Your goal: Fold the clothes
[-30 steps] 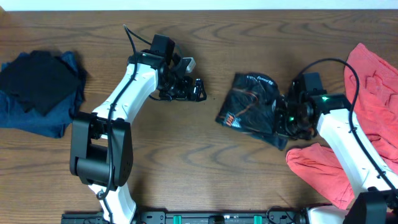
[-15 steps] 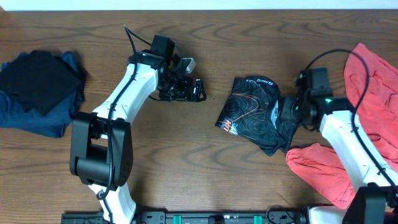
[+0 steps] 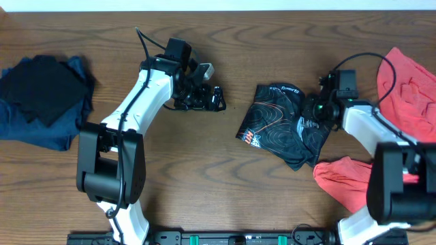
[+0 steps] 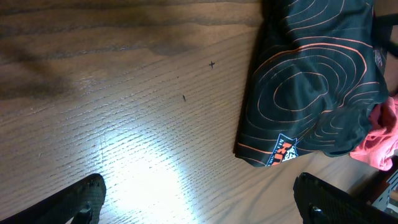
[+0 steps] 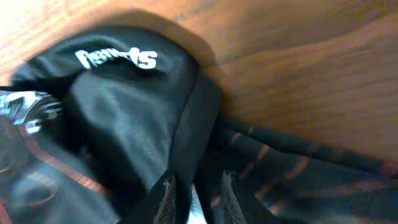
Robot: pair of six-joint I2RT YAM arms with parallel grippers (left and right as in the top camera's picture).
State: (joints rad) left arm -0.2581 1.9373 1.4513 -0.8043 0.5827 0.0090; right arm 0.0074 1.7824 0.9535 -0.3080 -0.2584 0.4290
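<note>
The right pincer [image 3: 315,111] sits low at the right edge of the jersey [image 3: 278,124]. In the wrist view its two tips look a tiny bit apart. The picture is blurry, though, so I cannot tell if cloth is pinched between them. Right by the tips is a thick black fold, like a hem. A white word on the cloth shows a bit past it.

The jersey lies in a bunched heap on the right half of the table [image 3: 204,184], not flat. Its lower corner is just beside the red shirt [image 3: 409,78], which is piled along the right side.

I think the step now is to get a good hold on one edge so the jersey can be spread out. To do it well, the pincer should grab only the hem, not the whole lump. Then it should pull slow and low, away from the red shirt, so the two do not tangle.

The left pincer [image 3: 212,99] is spread wide with nothing in it. It hangs over bare wood to the left of the jersey and could take the other edge. Far left lies a dark blue pile [image 3: 41,95], well apart.
</note>
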